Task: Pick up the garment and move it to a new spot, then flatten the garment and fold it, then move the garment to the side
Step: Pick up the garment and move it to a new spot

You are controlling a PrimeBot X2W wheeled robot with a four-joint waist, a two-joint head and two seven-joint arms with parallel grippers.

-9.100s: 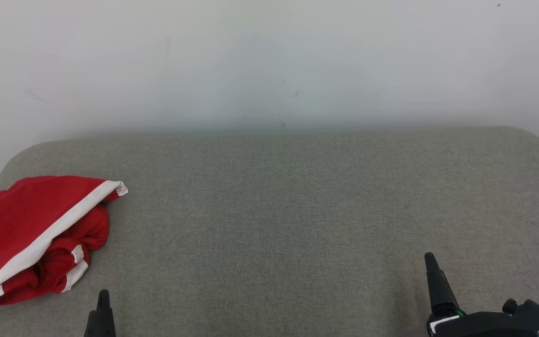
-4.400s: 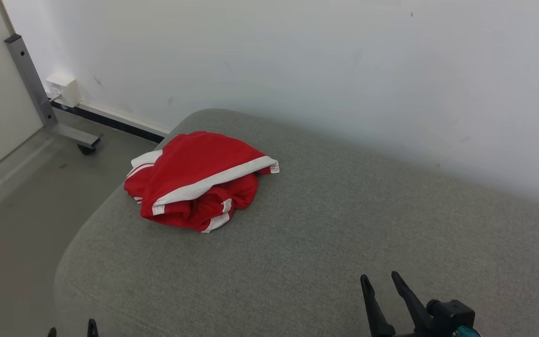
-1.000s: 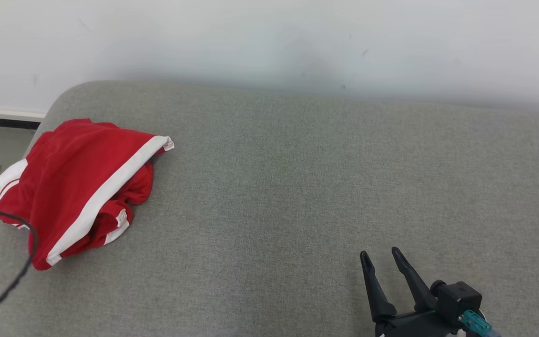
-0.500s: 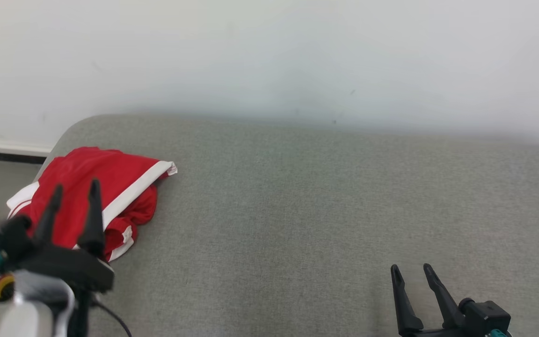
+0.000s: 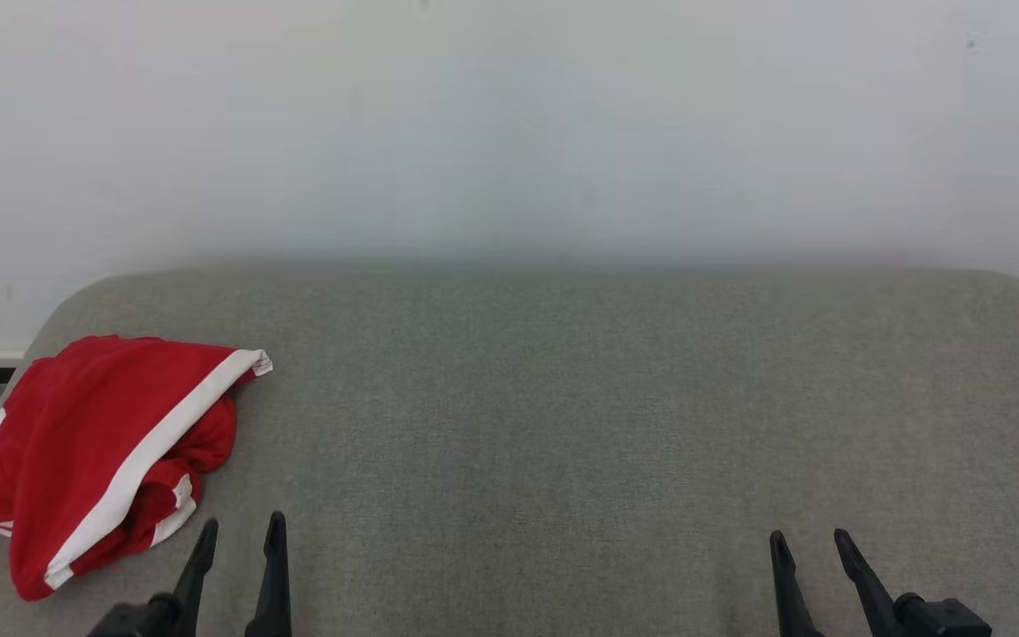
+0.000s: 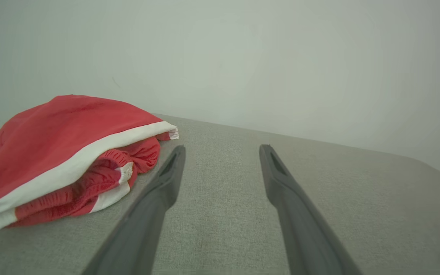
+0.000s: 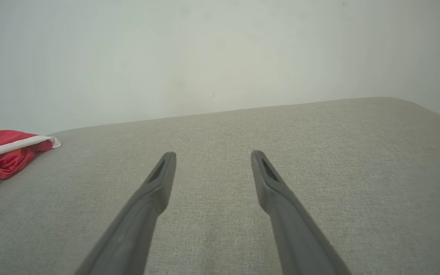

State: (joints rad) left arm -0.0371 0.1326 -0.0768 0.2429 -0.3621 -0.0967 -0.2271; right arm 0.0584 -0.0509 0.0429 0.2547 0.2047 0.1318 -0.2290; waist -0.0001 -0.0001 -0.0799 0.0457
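Garment [image 5: 94, 451] lies at 8 o'clock in the head view, bunched into a loose, soft mound on the left end of the cushion [image 5: 563, 416]. It is red cloth with 1 broad white stripe running diagonally across the top and a puckered, gathered hem tucked underneath. The cushion is coarse grey woven fabric with rounded corners; a smooth pale wall [image 5: 509, 133] rises at 12 o'clock. The left gripper [image 5: 242, 522], at 7 o'clock just beside the garment, spreads its 2 long, dark, tapered fingers wide, with nothing between them. The right gripper [image 5: 808, 534], at 5 o'clock and well apart from the garment, is equally spread and empty
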